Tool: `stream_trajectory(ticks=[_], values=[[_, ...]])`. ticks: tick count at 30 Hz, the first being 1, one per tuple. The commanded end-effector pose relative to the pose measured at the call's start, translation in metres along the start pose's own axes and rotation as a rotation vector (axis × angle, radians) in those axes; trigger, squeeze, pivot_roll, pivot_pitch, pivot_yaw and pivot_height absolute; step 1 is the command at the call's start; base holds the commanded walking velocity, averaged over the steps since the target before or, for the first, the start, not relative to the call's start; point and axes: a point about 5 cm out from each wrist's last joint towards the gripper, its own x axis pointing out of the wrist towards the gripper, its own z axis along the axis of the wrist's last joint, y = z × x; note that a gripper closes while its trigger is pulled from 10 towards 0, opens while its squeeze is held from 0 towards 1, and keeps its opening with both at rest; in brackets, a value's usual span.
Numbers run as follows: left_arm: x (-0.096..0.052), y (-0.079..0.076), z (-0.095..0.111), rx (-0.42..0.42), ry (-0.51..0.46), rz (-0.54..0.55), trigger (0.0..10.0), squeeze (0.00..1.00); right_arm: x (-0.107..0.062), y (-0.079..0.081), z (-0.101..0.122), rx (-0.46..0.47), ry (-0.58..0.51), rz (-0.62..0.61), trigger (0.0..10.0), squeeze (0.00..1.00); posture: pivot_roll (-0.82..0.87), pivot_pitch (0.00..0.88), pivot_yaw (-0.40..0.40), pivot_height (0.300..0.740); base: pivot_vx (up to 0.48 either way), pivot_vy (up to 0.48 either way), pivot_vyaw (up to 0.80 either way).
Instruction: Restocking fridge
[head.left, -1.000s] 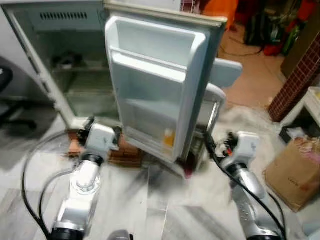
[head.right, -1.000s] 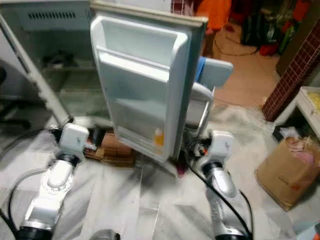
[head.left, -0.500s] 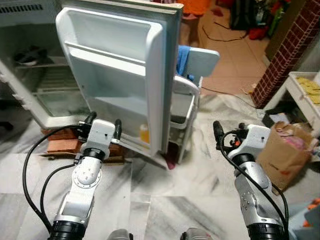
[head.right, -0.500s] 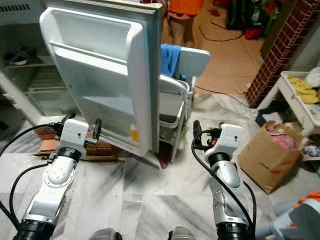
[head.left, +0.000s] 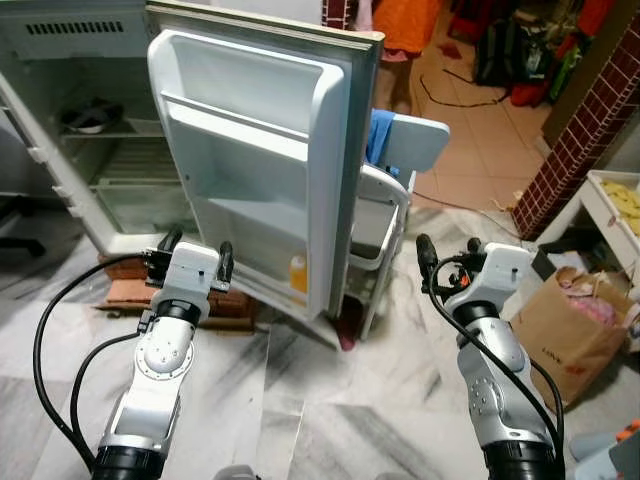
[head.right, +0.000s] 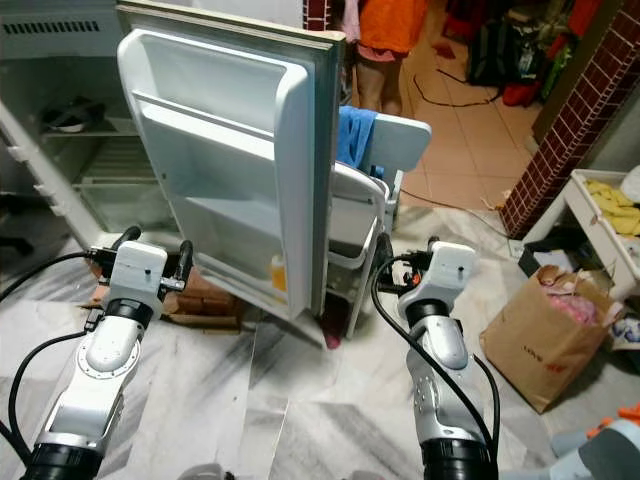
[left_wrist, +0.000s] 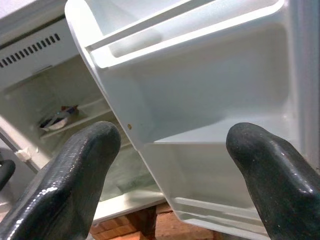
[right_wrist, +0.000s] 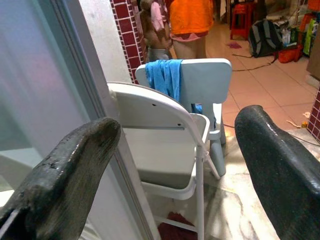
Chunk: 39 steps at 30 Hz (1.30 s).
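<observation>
The white fridge (head.left: 95, 190) stands open, and its door (head.left: 260, 150) is swung out toward me. A small orange bottle (head.left: 298, 274) sits in the door's bottom shelf. A dark bowl (head.left: 85, 117) rests on an upper shelf inside. My left gripper (head.left: 200, 246) is raised low in front of the door's inner side, open and holding nothing; its fingers (left_wrist: 75, 175) frame the door shelves. My right gripper (head.left: 447, 250) is open and holding nothing to the right of the door edge, its fingers (right_wrist: 75, 160) facing a folding chair.
A white folding chair (head.left: 378, 215) and a pale blue chair with a blue cloth (head.left: 415, 140) stand just behind the door. A person in orange (head.right: 385, 25) stands beyond. A brown paper bag (head.left: 575, 325) and a brick pillar (head.left: 585, 130) are at the right. Bricks (head.left: 125, 290) prop up the fridge.
The whole picture has shifted as the camera moved, so the fridge and chairs sit differently in frame. Both arms stay raised with fingers open and nothing held.
</observation>
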Motion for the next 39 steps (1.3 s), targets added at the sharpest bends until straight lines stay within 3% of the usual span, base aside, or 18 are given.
stream_trajectory(ticks=[1,15,26,32,39], values=[[0.0,0.003,0.003,-0.001,-0.011,0.008,10.0,0.0,0.004,0.0,0.004,-0.006,-0.015,-0.006,10.0,0.0,0.06,0.063,-0.001,0.74,0.472,0.0,0.0],[-0.003,0.003,-0.003,-0.014,0.021,0.035,10.0,0.0,0.008,0.0,0.003,-0.009,-0.007,-0.004,10.0,0.0,0.06,0.06,-0.004,0.74,0.365,0.0,0.0],[-0.035,0.012,-0.032,-0.021,0.193,0.103,10.0,0.0,0.014,-0.003,0.008,-0.024,-0.027,0.033,10.0,0.0,0.09,0.068,-0.015,0.74,0.0,0.0,0.0],[-0.053,0.002,-0.051,-0.052,0.319,-0.052,10.0,0.0,0.026,-0.01,0.018,-0.043,-0.051,0.007,10.0,0.0,0.1,0.075,-0.019,0.74,0.0,0.0,0.74],[-0.053,-0.004,-0.05,-0.098,0.391,-0.075,10.0,0.0,0.037,-0.017,0.028,-0.055,-0.073,-0.033,10.0,0.0,0.11,0.083,-0.023,0.74,0.0,0.0,0.48]])
